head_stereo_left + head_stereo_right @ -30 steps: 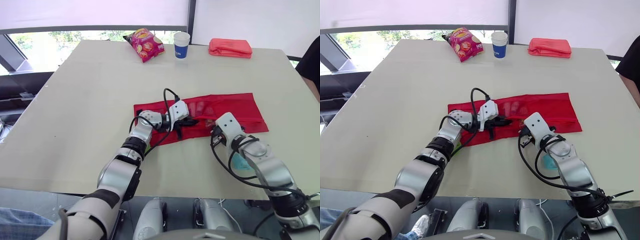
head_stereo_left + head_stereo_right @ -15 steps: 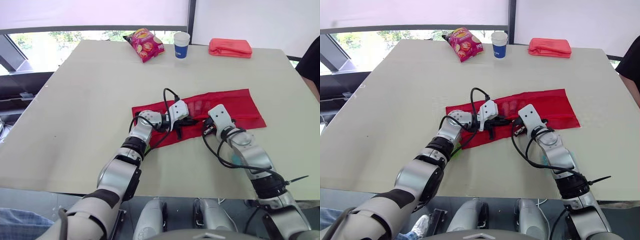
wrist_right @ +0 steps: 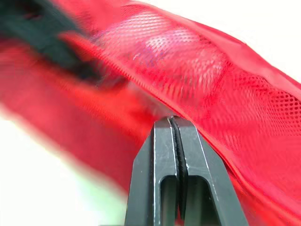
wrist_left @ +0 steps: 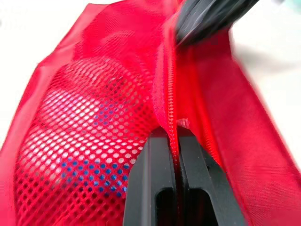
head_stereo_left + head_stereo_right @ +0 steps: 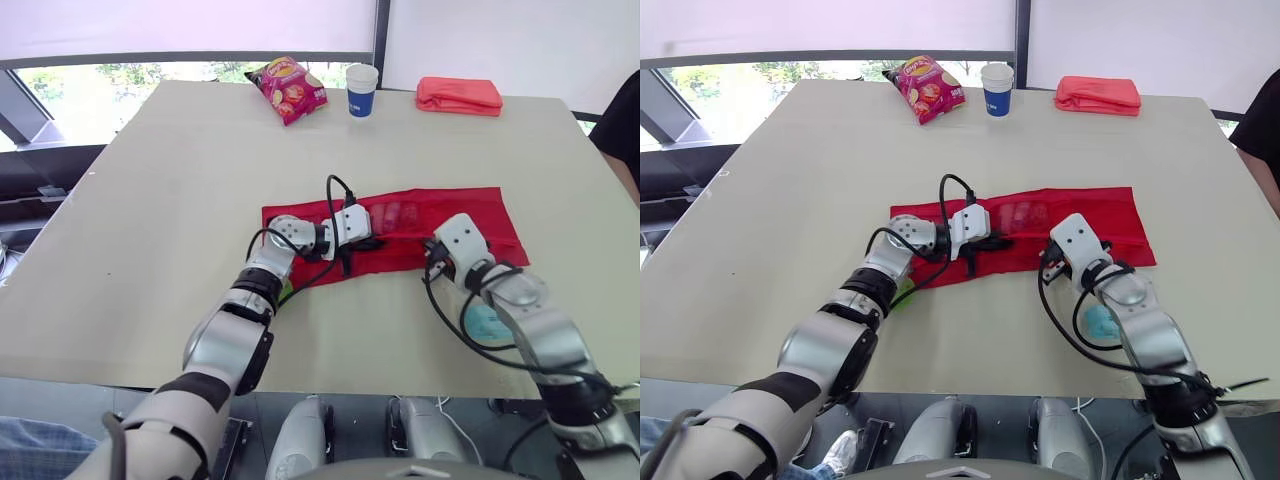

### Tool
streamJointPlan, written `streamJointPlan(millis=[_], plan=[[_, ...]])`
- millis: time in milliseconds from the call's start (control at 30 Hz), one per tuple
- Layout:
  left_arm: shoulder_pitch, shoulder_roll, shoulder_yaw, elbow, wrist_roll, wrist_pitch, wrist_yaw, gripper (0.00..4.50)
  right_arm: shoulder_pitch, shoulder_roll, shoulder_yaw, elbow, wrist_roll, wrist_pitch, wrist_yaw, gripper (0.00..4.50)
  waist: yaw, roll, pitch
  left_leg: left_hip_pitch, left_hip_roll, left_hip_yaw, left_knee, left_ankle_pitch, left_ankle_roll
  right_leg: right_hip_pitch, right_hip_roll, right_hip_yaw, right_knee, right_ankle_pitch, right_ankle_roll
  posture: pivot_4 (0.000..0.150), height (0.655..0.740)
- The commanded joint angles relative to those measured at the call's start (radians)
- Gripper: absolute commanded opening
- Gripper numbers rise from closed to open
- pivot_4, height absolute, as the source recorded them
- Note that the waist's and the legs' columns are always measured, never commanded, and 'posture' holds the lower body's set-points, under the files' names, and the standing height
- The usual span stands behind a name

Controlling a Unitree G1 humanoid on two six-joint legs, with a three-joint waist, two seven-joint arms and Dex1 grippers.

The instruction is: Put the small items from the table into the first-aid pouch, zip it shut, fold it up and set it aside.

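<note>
The pouch (image 5: 440,212) lies long-axis left-to-right on the worktop (image 5: 150,200); left fingers (image 4: 151,188) pinch its zip seam (image 4: 165,89) mid-length, right fingers (image 3: 162,188) clenched just beside, at the same seam

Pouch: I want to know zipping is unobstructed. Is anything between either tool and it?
Nothing visible. The left tool is shut on the pouch at its zipper seam, the right tool on its red fabric.
</note>
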Motion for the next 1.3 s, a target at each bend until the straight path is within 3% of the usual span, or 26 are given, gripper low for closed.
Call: streamJointPlan(millis=[33,300,433,467,567,600,700,733,767,800,867,1000,1300], plan=[[-0.053,0.017,-0.002,0.061,0.013,-0.080,-0.035,0.00,0.066,-0.024,-0.093,-0.194,0.133,0.008,0.081,0.02,0.002,0.000,0.000,0.000,0.000,0.000,0.000,0.000,0.000,0.000,0.000,0.000,0.000,-0.001,0.001,0.150,0.7400],[-0.089,0.027,-0.011,0.133,0.041,-0.183,-0.101,0.00,0.214,-0.046,-0.292,-0.249,0.205,-0.118,0.091,0.02,0.007,0.000,0.000,0.001,0.000,0.001,0.001,0.000,0.000,0.001,0.000,0.001,0.001,-0.001,0.002,0.150,0.7400],[-0.104,0.019,-0.004,0.153,0.062,-0.175,-0.017,0.00,0.292,-0.016,-0.328,-0.239,0.201,-0.228,0.075,0.02,0.012,0.000,0.000,0.000,-0.001,0.000,0.001,0.000,0.000,0.001,0.000,0.000,0.001,-0.001,0.002,0.150,0.7400],[-0.107,0.015,0.008,0.156,0.051,-0.164,-0.019,0.47,0.300,-0.008,-0.317,-0.225,0.186,-0.256,0.066,0.00,0.011,0.000,0.000,0.000,-0.001,0.000,0.001,0.000,0.000,0.001,0.000,0.001,0.001,-0.002,0.003,0.150,0.7400],[-0.108,0.010,0.048,0.152,0.002,-0.157,-0.082,1.24,0.325,0.008,-0.306,-0.175,0.167,-0.336,0.064,0.74,0.010,0.000,0.000,0.001,-0.001,0.001,0.002,0.000,0.000,0.001,0.000,0.001,0.002,-0.002,0.003,0.150,0.7400],[-0.108,0.012,0.072,0.145,-0.025,-0.151,-0.109,1.73,0.334,0.014,-0.316,-0.163,0.175,-0.359,0.067,1.26,0.010,-0.001,0.000,0.001,0.000,0.001,0.002,0.000,0.000,0.001,0.000,0.001,0.002,-0.002,0.003,0.150,0.7400],[-0.101,0.030,0.140,0.109,-0.116,-0.126,-0.224,2.60,0.377,0.008,-0.362,-0.143,0.208,-0.429,0.101,2.17,0.010,0.000,0.000,0.000,0.000,0.000,0.002,0.000,0.000,0.001,0.000,0.001,0.002,-0.002,0.003,0.150,0.7400],[-0.098,0.034,0.150,0.100,-0.132,-0.120,-0.248,3.17,0.387,0.005,-0.370,-0.140,0.215,-0.440,0.107,2.79,0.010,0.000,0.000,0.000,0.000,0.000,0.002,0.000,0.000,0.001,0.000,0.001,0.002,-0.002,0.002,0.150,0.7400],[-0.085,0.050,0.176,0.068,-0.177,-0.074,-0.309,3.34,0.411,-0.007,-0.398,-0.142,0.244,-0.450,0.135,2.94,0.010,0.000,0.000,0.000,0.000,0.000,0.002,0.000,0.000,0.001,0.000,0.001,0.002,-0.002,0.002,0.150,0.7400],[-0.070,0.064,0.195,0.036,-0.213,-0.031,-0.362,3.91,0.430,-0.016,-0.421,-0.144,0.268,-0.457,0.156,3.53,0.010,0.000,0.000,0.000,-0.001,0.000,0.002,0.000,0.000,0.001,0.000,0.001,0.002,-0.002,0.002,0.150,0.7400],[-0.024,0.099,0.220,-0.048,-0.275,0.057,-0.449,4.50,0.463,-0.032,-0.471,-0.139,0.291,-0.467,0.172,4.23,0.006,0.000,0.000,0.000,-0.001,0.000,0.002,0.000,0.000,0.001,0.000,0.001,0.002,-0.002,0.003,0.150,0.7400],[0.113,0.173,0.240,-0.286,-0.353,0.220,-0.489,4.50,0.525,-0.067,-0.571,-0.121,0.367,-0.469,0.227,4.37,0.002,0.001,0.000,0.004,0.000,0.002,0.002,0.000,0.000,0.002,-0.001,0.004,0.003,-0.002,0.002,0.150,0.7400],[0.397,0.244,0.236,-0.776,-0.431,0.445,-0.354,4.50,0.659,-0.122,-0.722,-0.078,0.487,-0.510,0.383,4.37,0.013,0.000,0.000,0.010,0.000,0.005,0.000,0.000,0.000,0.007,-0.002,0.007,0.003,-0.004,-0.001,0.150,0.7400]])
